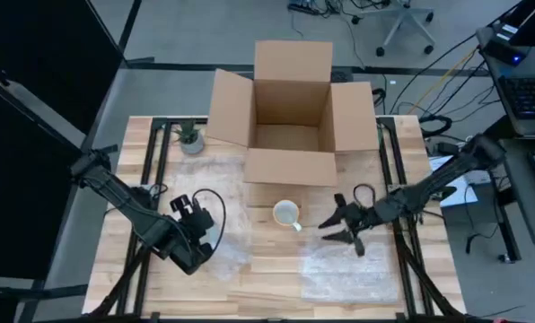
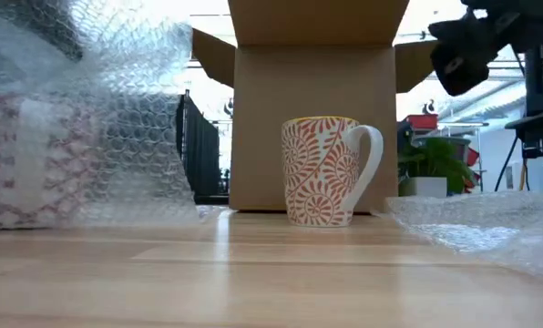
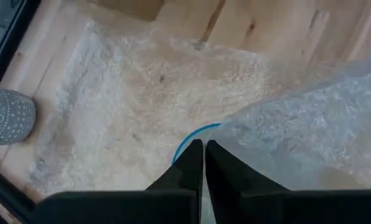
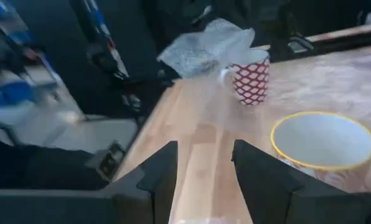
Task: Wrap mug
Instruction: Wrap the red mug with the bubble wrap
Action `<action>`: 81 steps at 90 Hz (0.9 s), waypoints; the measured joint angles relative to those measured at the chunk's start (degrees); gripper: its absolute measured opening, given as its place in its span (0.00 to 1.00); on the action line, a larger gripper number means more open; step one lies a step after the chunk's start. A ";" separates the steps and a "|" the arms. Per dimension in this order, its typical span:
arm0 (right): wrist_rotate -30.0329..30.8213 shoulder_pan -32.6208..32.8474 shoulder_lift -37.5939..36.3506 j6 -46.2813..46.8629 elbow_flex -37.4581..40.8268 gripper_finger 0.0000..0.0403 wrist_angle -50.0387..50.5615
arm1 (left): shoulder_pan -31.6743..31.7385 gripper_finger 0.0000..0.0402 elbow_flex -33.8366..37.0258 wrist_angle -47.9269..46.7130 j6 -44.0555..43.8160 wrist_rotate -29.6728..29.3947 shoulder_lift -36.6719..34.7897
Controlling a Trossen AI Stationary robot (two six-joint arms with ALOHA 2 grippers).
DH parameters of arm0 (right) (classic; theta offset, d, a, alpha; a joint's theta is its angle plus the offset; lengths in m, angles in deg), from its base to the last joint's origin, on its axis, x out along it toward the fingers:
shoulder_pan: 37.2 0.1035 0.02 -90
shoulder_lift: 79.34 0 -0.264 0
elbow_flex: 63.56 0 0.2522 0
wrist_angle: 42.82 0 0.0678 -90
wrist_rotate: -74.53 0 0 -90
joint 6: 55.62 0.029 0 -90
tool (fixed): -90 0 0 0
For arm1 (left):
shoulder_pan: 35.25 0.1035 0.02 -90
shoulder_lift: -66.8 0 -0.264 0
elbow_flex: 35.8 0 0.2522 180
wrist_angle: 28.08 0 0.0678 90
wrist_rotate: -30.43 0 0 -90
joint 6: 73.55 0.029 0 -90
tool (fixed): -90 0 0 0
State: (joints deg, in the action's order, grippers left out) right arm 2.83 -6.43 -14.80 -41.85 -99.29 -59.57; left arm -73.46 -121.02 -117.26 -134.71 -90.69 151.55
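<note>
Your left gripper [image 3: 203, 152] has its jaws pinched on flimsy, slippery bubble wrap [image 3: 310, 124] draped over a red-patterned mug [image 4: 251, 78]; the rigid, breakable orange-patterned mug [image 1: 286, 214] stands mid-table, so take its handle or rim with the open-jawed right gripper [image 1: 341, 226].

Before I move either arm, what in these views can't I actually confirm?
- Red-patterned mug: low view, veiled by clear bubble wrap, though its handle shows.
- Left gripper, shut on the wrap: mug beneath mostly hidden in left wrist view.
- Inside of the brown cardboard box: floor partly hidden by its front wall.
- Right gripper, open: fingertips cut off in low view.
</note>
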 joint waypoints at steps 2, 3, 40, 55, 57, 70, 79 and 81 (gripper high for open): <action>0.97 0.33 1.74 -1.20 -1.17 0.35 0.01 | 0.00 0.00 0.00 0.01 0.01 -0.01 0.00; 1.31 0.43 2.66 -1.78 -1.80 0.35 0.00 | 0.00 0.00 0.00 0.01 0.02 0.00 0.00; 5.85 -3.82 27.36 -17.91 -23.62 0.35 0.25 | 0.00 0.00 0.00 -0.03 0.00 -0.22 0.00; 5.76 -5.37 30.58 -17.44 -25.56 0.35 -0.03 | 0.00 0.00 0.00 -0.06 0.04 -0.23 0.00; 5.82 -5.40 30.88 -17.47 -25.70 0.35 -0.11 | 0.00 0.00 0.00 -0.06 0.02 -0.22 0.00; 5.43 -5.64 32.37 -17.57 -26.22 0.35 -0.87 | 0.00 0.00 0.00 -0.08 0.27 -0.22 0.00; 5.40 -5.73 32.90 -17.76 -26.22 0.35 -1.10 | 0.01 0.00 0.00 -0.10 0.31 -0.22 0.00; 5.38 -5.73 33.00 -17.78 -26.22 0.35 -1.07 | 0.00 0.00 0.00 -0.09 0.28 -0.22 0.00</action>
State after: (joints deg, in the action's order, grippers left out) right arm 8.22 -12.16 18.20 -59.63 -125.50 -60.64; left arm -73.46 -121.02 -117.35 -134.43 -90.91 151.55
